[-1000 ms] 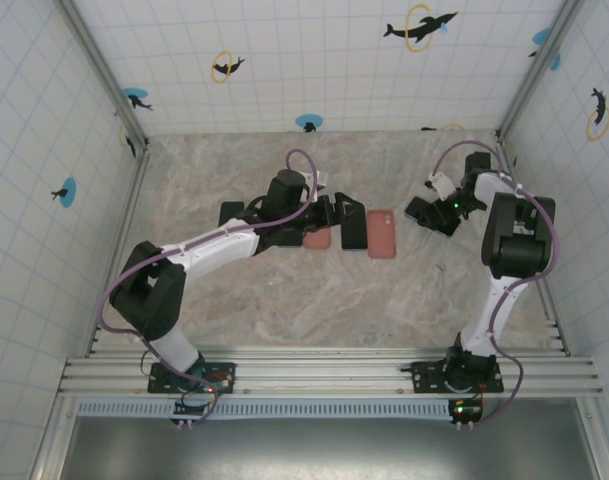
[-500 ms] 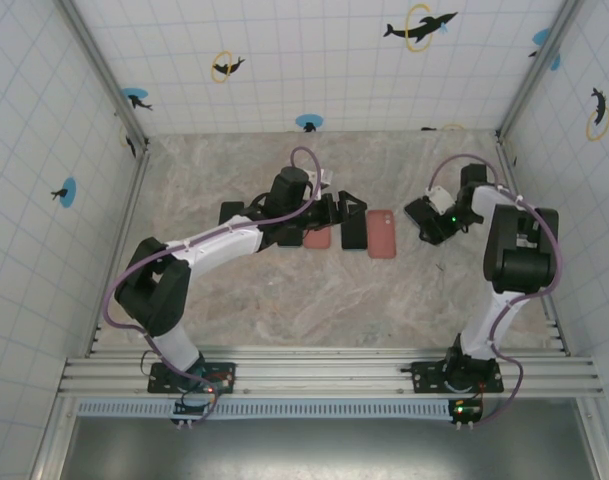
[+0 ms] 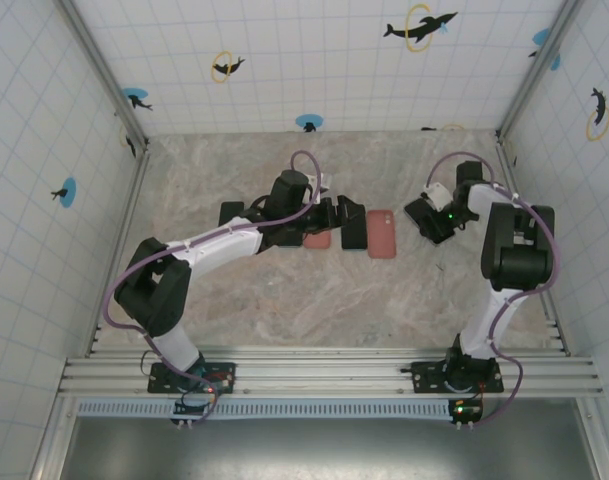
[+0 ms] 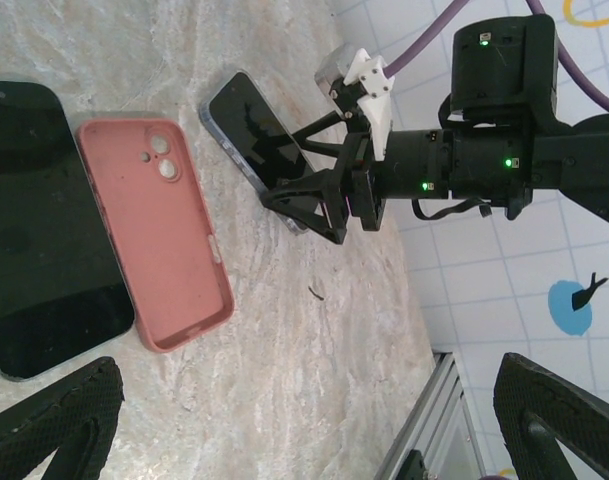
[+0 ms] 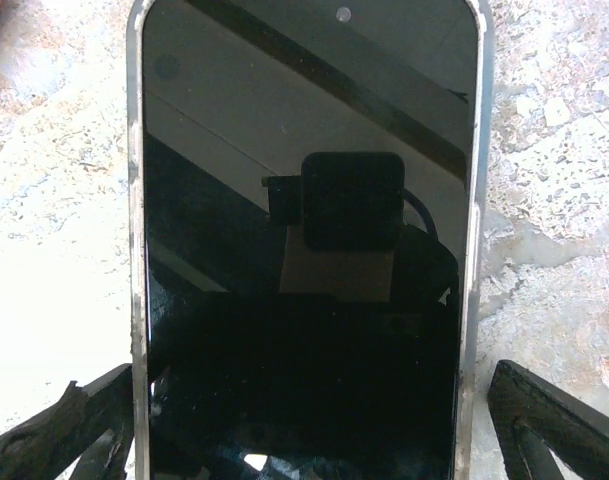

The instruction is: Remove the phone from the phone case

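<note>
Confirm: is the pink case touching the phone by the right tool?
Apart. The left wrist view shows a strip of bare marble between the case and that phone.

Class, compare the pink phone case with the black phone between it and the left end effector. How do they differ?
The pink phone case is matte; the black phone is glossy. The case is a shell with camera cutouts; the phone shows an unbroken screen. Both lie flat on the table.

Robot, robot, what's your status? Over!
Left gripper open, right gripper open astride phone in clear case. Pink case empty, apart. Second phone beside case.
</note>
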Robot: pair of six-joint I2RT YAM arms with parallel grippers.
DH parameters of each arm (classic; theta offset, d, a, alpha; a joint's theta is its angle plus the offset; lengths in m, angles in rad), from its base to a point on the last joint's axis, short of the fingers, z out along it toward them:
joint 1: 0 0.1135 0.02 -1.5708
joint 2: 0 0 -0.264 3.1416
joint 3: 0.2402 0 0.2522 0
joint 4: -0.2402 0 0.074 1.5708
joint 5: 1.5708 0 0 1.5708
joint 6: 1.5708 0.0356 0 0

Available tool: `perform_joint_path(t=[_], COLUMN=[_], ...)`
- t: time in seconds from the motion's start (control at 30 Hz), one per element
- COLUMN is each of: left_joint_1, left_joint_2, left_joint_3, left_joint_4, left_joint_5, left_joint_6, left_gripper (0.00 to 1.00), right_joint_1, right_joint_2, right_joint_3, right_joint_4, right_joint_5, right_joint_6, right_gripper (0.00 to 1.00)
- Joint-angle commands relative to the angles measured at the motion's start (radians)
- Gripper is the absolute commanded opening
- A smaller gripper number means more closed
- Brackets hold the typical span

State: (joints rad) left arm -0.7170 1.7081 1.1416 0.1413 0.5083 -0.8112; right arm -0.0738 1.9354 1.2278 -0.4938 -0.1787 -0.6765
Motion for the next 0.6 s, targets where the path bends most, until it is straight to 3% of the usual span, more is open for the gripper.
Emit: perform_joint_path(t=[0.0, 0.23, 0.43, 0.57], left_joint_1=[0.007, 0.007, 0.007, 0.007], left_joint_2=[-0.021, -0.019, -0.021, -0.022], left_joint_3=[-0.003, -0.003, -0.003, -0.005], left_joint_4=[-0.013, -0.019, -0.022, -0.022], left_joint_5=[-0.005, -0.004, 0.000, -0.002], left_joint_6=[0.019, 0.025, 0.029, 0.030], left_gripper=[0.98, 0.98, 0.97, 0.98], right_joint_1=[0.021, 0.037, 0.038, 0.042], right_joint_2=[0.058, 0.057, 0.041, 0.014], right_joint_3=[-0.014, -0.040, -0.047, -0.045], right_joint_4=[-0.029, -0.027, -0.015, -0.013], right_joint_5=[0.087, 0.138, 0.122, 0.130], right_joint_6=[0.020, 0.028, 0.055, 0.075], right_gripper=[0.91, 0.85, 0.68, 0.64])
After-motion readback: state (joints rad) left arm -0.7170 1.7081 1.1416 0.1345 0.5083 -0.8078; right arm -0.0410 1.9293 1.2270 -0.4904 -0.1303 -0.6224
